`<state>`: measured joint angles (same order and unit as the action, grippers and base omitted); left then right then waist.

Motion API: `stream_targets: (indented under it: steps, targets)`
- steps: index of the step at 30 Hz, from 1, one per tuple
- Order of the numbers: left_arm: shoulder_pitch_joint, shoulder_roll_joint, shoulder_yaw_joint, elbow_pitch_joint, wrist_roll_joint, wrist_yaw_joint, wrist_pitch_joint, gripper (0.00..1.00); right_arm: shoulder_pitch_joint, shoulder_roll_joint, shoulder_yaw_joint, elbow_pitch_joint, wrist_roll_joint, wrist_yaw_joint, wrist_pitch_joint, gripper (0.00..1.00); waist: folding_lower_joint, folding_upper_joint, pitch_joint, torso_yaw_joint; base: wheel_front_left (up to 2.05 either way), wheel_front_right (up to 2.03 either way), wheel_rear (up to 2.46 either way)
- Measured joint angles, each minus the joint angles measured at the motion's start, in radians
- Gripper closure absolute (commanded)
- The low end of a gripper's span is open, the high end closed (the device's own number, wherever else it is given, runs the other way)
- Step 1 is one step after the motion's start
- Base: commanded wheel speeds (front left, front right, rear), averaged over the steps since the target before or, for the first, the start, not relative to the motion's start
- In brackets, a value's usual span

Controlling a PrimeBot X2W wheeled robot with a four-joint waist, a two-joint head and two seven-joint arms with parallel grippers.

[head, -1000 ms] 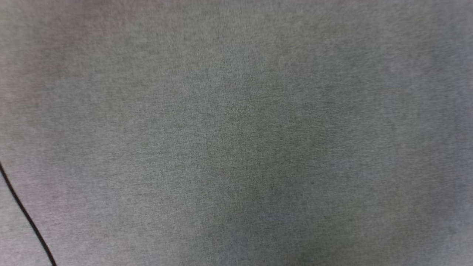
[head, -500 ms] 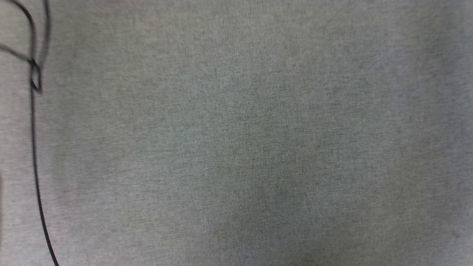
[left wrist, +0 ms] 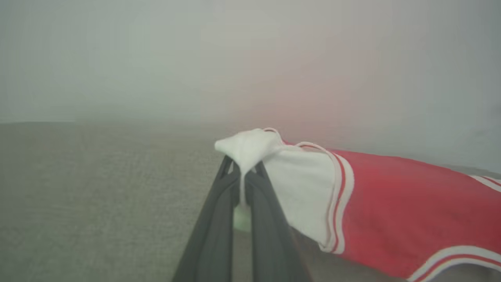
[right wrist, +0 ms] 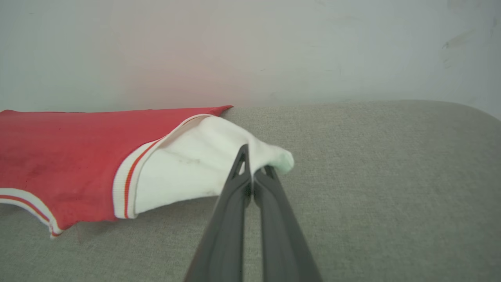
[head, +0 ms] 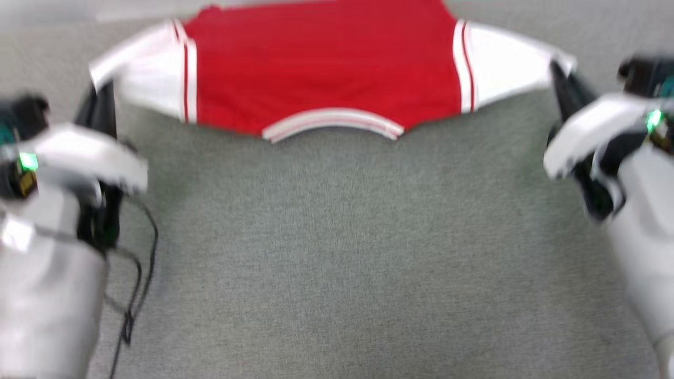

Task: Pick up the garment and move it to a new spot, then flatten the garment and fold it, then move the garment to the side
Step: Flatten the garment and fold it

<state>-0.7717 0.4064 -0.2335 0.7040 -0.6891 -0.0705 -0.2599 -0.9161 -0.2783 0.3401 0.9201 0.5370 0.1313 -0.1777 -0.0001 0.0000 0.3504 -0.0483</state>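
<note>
My left gripper (left wrist: 243,174) is clamped on the bunched end of the white left sleeve (head: 142,79), its two dark fingers pressed together with cloth pinched between them, just above the left side of the grey fabric surface (head: 337,252). My right gripper (right wrist: 252,172) is closed the same way on the end of the white right sleeve (head: 505,63), over the right side of that surface. The garment (head: 326,68) is stretched wide between the two grips across the far part of the surface, red body in the middle and a red-and-white stripe trim at each shoulder seam. Its curved white-and-red collar band (head: 333,121) faces the surface's near side, roughly on its midline. Both sleeve ends are raised off the surface, with shadow beneath them in the wrist views; the far edge of the red body reaches the surface's back edge, where a pale wall (right wrist: 274,47) rises. The head view is blurred, so I can't read any lettering on the cloth. A thin black cable (head: 139,273) dangles by my left forearm over the surface's near left part.
</note>
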Motion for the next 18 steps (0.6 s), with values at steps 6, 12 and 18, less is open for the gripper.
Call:
stream_targets:
  steps: [6,12,18]
  targets:
    - [0.403,-0.016,0.095,-0.196,0.026,0.053,0.0,1.0,0.285,-0.037,0.007,-0.109,0.052,0.0,-0.016,1.0,-0.0002,0.0,-0.16,-0.01,0.0,0.0,0.0]
    - [0.657,-0.019,0.115,-0.362,0.015,0.119,0.012,1.0,0.512,-0.065,-0.066,-0.227,0.049,0.001,0.001,1.0,-0.0003,0.0,-0.254,-0.013,0.0,0.0,0.0]
    - [0.868,-0.018,0.124,-0.559,0.004,0.204,0.071,1.0,0.783,-0.051,-0.212,-0.414,-0.001,0.001,0.076,1.0,-0.0003,0.0001,-0.307,0.006,0.0,0.0,0.0]
